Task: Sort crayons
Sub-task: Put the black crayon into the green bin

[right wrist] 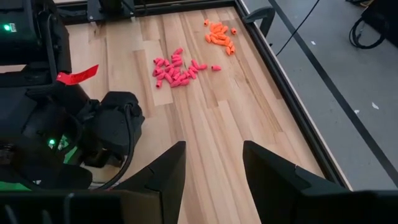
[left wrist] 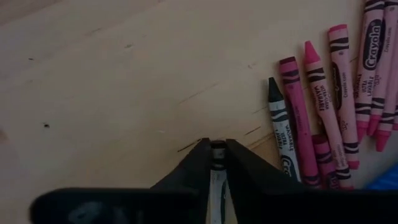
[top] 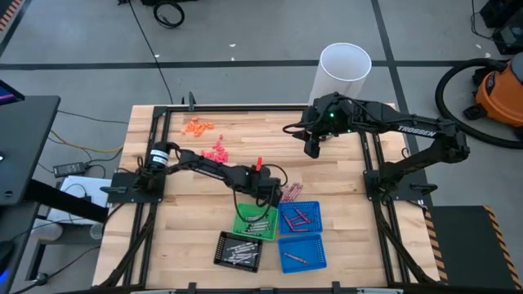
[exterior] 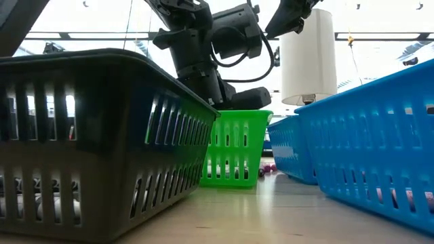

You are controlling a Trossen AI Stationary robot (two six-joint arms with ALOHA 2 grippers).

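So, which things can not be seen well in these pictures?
- Left gripper: shut on a crayon; its fingers hide most of it, colour unclear.
- Green basket: the left arm covers part of its contents in the high view.
- Black basket: its wall hides its contents in the low view.
- Pink crayons: cut off by the left wrist picture's edge.

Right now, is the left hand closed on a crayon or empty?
Closed on one. In the left wrist view the left hand has its fingers pinched against a dark crayon, above the bare table.
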